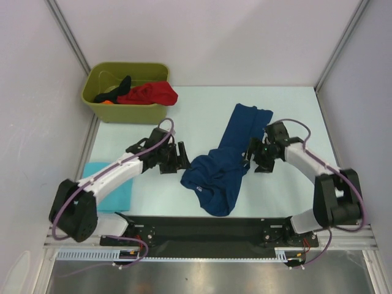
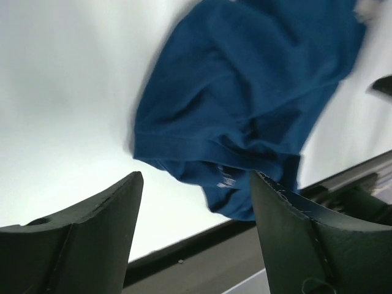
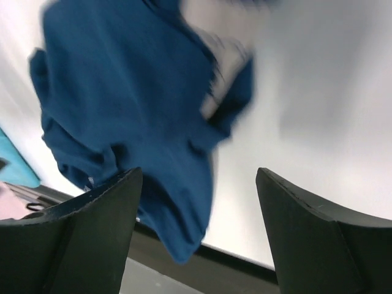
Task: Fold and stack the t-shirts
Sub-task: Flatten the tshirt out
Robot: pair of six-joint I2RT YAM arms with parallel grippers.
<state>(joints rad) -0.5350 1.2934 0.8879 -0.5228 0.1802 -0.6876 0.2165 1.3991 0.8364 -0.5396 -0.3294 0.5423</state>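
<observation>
Turquoise tee [image 1: 119, 199] flat at lower left. Bin [image 1: 128, 113] upper left, red tee [image 1: 153, 93] inside. Left gripper [image 1: 182, 158] spread, empty, just beside crumpled navy tee [image 1: 220, 168] at centre. Right gripper [image 1: 250, 158] spread, empty, at its right edge.

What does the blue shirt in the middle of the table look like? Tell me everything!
The blue shirt is dark navy and looks like soft cloth. It is not folded. It lies crumpled in a long, wrinkly heap, with its narrow end pointing toward the back and a bunched-up lump nearer the arms. It rests on the pale table. The left gripper and the right gripper sit on either side of it with open jaws, and neither is holding it.
</observation>
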